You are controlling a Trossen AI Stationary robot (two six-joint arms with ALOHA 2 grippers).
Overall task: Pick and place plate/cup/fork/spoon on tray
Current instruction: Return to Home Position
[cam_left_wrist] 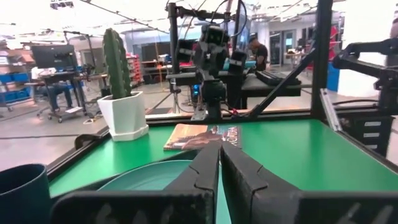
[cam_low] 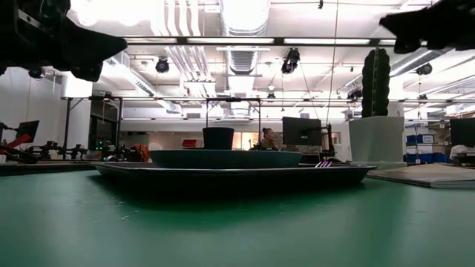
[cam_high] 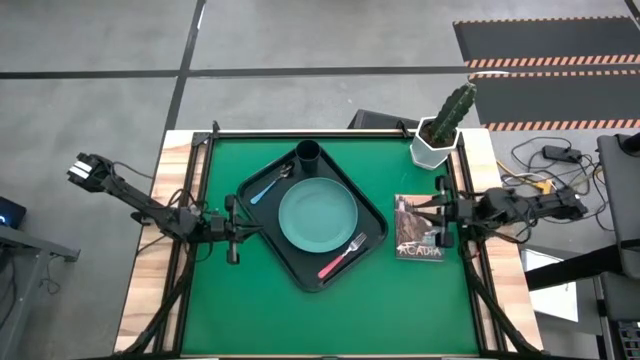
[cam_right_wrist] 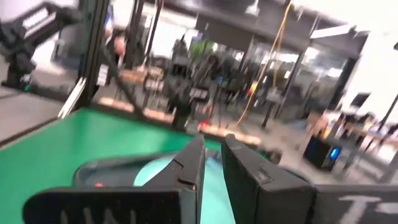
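The dark tray (cam_high: 262, 250) lies turned at an angle in the middle of the green table. On it rest the teal plate (cam_high: 318, 215), the dark cup (cam_high: 308, 153) at its far corner, the blue-handled spoon (cam_high: 268, 186) left of the plate and the red-handled fork (cam_high: 343, 257) at its near right. My left gripper (cam_high: 243, 229) is shut and empty, level at the tray's left corner; its wrist view shows the plate (cam_left_wrist: 149, 174) and the cup (cam_left_wrist: 22, 190). My right gripper (cam_high: 432, 213) is shut and empty above the picture book (cam_high: 418, 228).
A white angular pot with a cactus (cam_high: 437, 145) stands at the table's far right corner. The picture book lies flat right of the tray. Bare green table (cam_high: 330, 320) lies near of the tray. People sit at desks in the room beyond.
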